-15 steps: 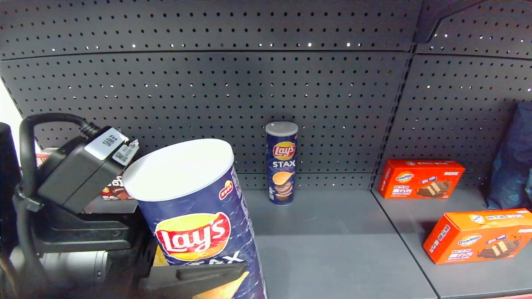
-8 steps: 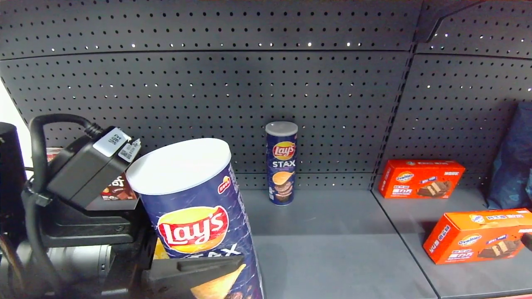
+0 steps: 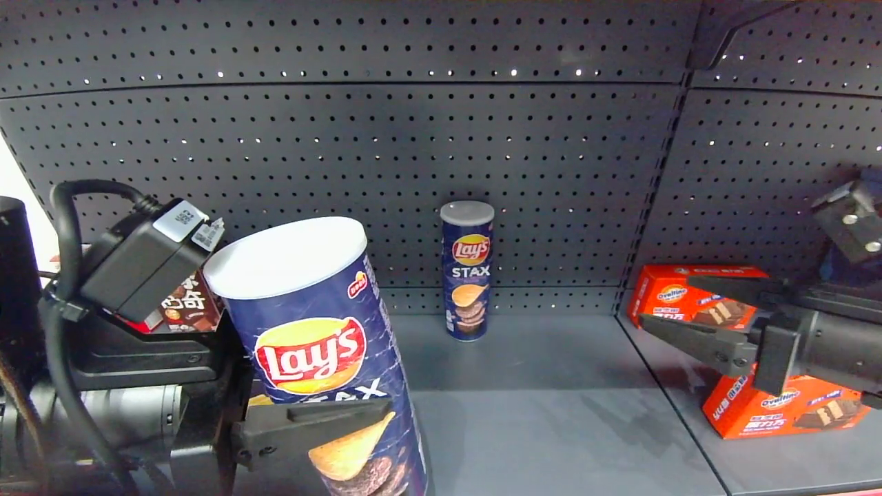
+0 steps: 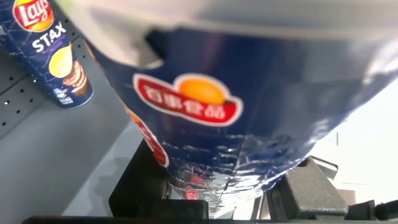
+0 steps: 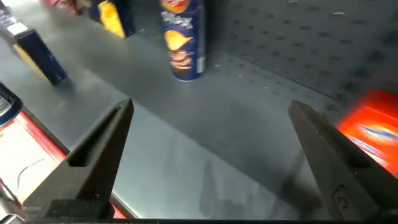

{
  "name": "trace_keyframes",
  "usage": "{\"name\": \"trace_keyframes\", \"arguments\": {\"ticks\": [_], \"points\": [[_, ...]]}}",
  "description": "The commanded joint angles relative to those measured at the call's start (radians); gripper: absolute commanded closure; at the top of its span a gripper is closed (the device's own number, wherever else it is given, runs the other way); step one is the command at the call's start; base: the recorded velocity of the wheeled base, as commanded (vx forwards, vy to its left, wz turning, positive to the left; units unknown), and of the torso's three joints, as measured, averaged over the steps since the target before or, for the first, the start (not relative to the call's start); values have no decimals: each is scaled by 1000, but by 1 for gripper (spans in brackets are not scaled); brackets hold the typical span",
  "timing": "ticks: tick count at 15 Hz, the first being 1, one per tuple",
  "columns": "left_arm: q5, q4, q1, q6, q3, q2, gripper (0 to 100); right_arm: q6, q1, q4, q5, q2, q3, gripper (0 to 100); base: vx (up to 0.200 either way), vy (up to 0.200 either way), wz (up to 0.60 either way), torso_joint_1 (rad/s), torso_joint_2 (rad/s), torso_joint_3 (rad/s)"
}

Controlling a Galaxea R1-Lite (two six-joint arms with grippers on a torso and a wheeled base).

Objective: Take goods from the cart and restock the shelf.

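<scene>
My left gripper is shut on a tall blue chip can with a white lid, holding it upright and slightly tilted over the front left of the grey shelf board. In the left wrist view the held can sits between the fingers of the left gripper. A second, identical can stands upright at the back of the shelf against the pegboard. My right gripper hovers open and empty over the right side of the shelf, in front of the orange boxes.
Two orange snack boxes lie on the right shelf section, partly hidden by my right arm. A red-brown box sits behind my left wrist. Small blue and yellow packs stand further along the shelf.
My right arm has come into the head view from the right with its gripper open. The held can has shifted slightly up and to the left and stands a little more upright.
</scene>
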Motion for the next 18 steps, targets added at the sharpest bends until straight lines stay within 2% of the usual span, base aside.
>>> {"name": "trace_keyframes", "arguments": {"ticks": [1, 4, 5, 10, 15, 18], "points": [[-1, -2, 0, 0, 0, 16, 100, 5, 41, -5, -6, 157, -78, 0, 0, 0, 0, 0, 0, 0], [1, -8, 2, 0, 0, 33, 100, 3, 48, -114, -29, 273, -97, 0, 0, 0, 0, 0, 0, 0], [1, -8, 2, 0, -2, 38, 100, 8, 66, -200, -64, 341, -93, 0, 0, 0, 0, 0, 0, 0], [4, -8, 2, 0, 4, 47, 100, 3, 77, -291, -64, 516, -188, 0, 0, 0, 0, 0, 0, 0], [6, -8, 3, 0, 1, 55, 100, 0, 100, -535, -58, 708, -225, 0, 0, 0, 0, 0, 0, 0], [4, -8, 3, 0, 3, 56, 100, 0, 110, -536, -57, 751, -274, 0, 0, 0, 0, 0, 0, 0]]}}
